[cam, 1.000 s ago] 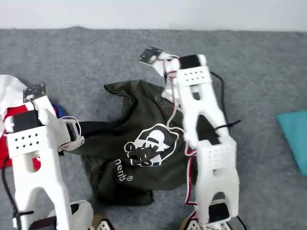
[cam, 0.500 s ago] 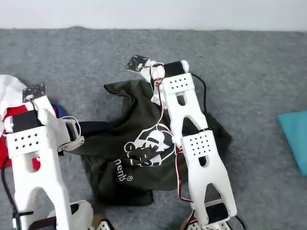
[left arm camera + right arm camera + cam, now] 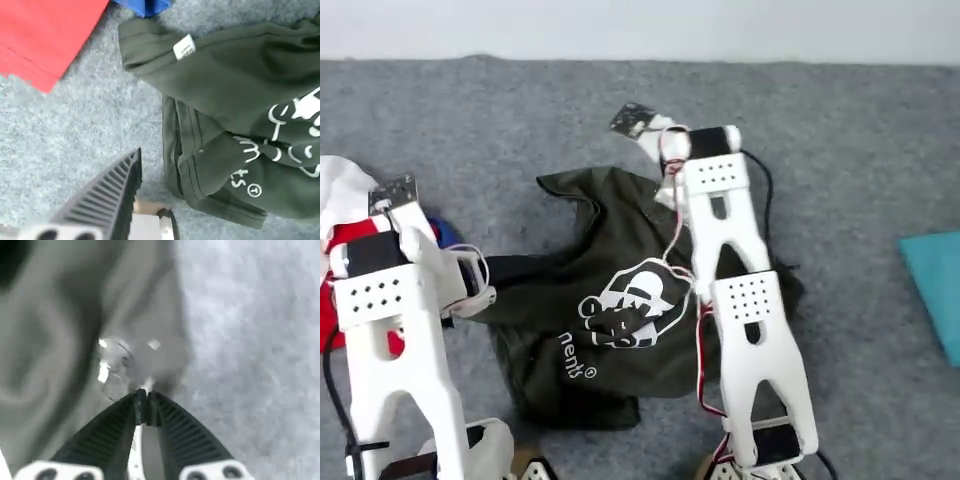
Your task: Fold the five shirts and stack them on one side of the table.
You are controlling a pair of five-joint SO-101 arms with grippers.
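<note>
A dark green shirt (image 3: 620,250) with a white print lies crumpled in the middle of the grey table. My right arm stretches over it, and my right gripper (image 3: 665,187) is at the shirt's far edge. In the right wrist view the right gripper (image 3: 146,396) is shut, its tips just above the edge of the green shirt (image 3: 50,315). My left gripper (image 3: 470,283) stands open beside the shirt's near-left sleeve. One ribbed finger (image 3: 107,192) hangs over bare table, apart from the sleeve and hem of the green shirt (image 3: 240,75).
Red (image 3: 328,322), white (image 3: 340,190) and blue (image 3: 445,232) shirts lie heaped at the left edge behind my left arm. The red shirt (image 3: 45,35) also appears in the left wrist view. A teal shirt (image 3: 935,285) lies at the right edge. Bare grey table stretches between it and the green shirt.
My right arm swung left across the shirt's far edge, then came back right. The green shirt's outline looks unchanged. My left arm has kept still.
</note>
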